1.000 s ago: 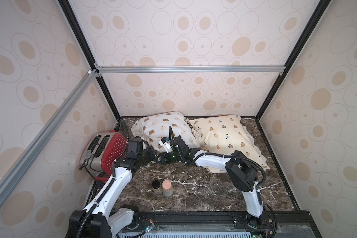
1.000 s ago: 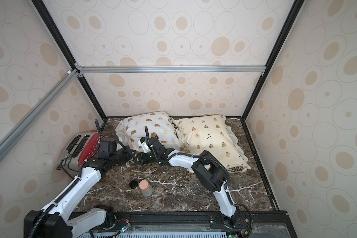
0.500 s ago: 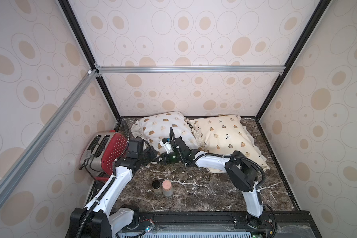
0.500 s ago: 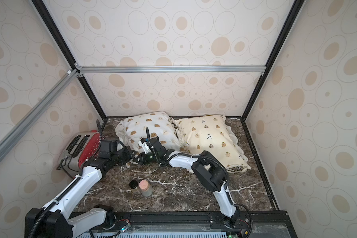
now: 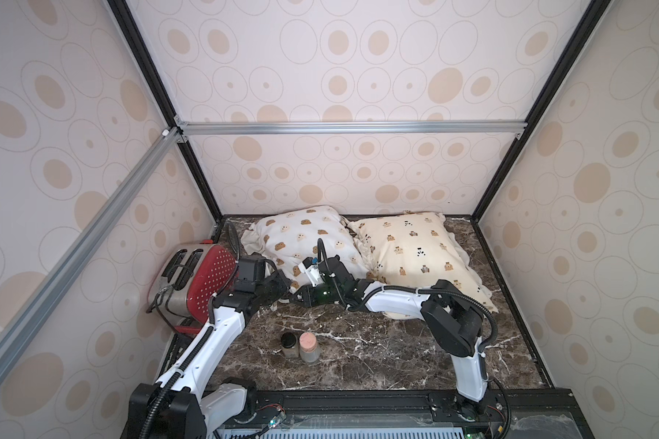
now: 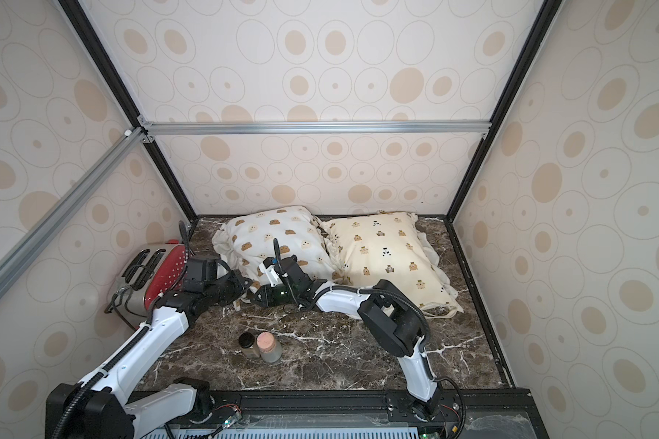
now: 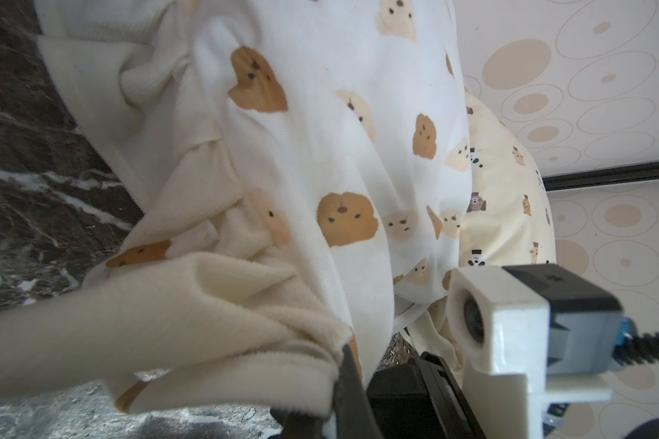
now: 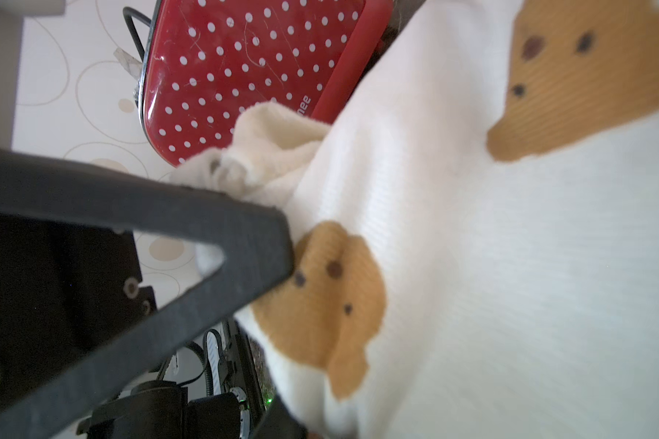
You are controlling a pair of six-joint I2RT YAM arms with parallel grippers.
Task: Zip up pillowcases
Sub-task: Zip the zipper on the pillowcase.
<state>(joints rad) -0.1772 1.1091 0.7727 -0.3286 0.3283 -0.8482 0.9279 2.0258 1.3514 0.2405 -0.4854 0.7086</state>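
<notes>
The white pillowcase (image 5: 305, 235) (image 6: 271, 235) with brown and cream bears lies at the back left. The cream-yellow pillowcase (image 5: 411, 247) (image 6: 381, 247) lies beside it on the right. Both grippers meet at the white one's front corner. My left gripper (image 5: 282, 289) (image 7: 339, 380) is shut on the cream ruffle there. My right gripper (image 5: 299, 298) (image 8: 282, 334) faces it, jaws a little apart with the white pillowcase (image 8: 510, 266) fabric between them. Whether they pinch it is unclear. No zipper shows.
A red polka-dot toaster (image 5: 202, 277) (image 8: 244, 68) stands close on the left of the grippers. Two small jars (image 5: 289, 344) (image 5: 308, 346) stand on the marble table (image 5: 377, 349) in front. Patterned walls close the back and sides.
</notes>
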